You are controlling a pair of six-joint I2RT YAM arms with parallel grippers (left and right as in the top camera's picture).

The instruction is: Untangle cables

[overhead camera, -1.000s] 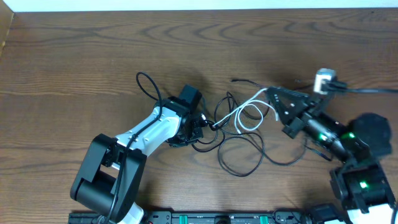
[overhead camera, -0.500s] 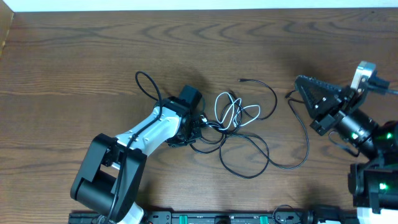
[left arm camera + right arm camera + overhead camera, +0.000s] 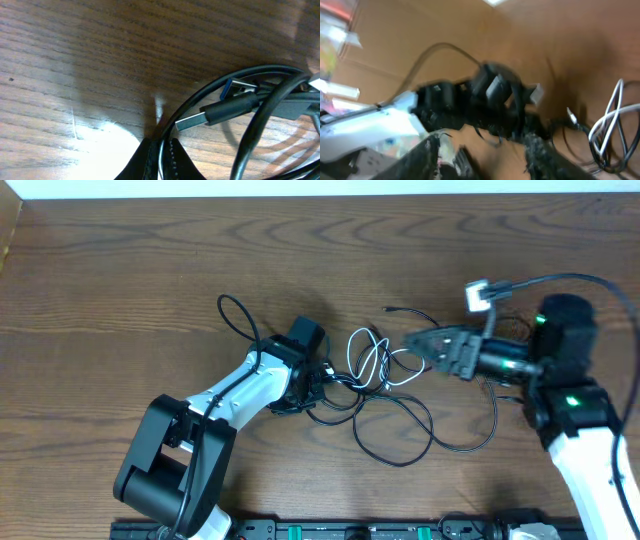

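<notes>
Two grippers, left gripper [image 3: 316, 383] and right gripper [image 3: 416, 346]; one white cable [image 3: 384, 366], just ahead of the right jaws; black cables [image 3: 257, 120], number lost in the tangle; two plugs, blue-tongued plug [image 3: 239, 89] and silver-tipped plug [image 3: 215, 114], just ahead of the left jaws

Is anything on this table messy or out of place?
Yes. At the centre, the black cables lie in a tangled heap, and the white cable is looped through them. No damage or spill is visible.

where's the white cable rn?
Overhead view: the white cable lies looped mid-table inside the tangle of black cables, between the left gripper on its left and the right gripper on its right.
</notes>
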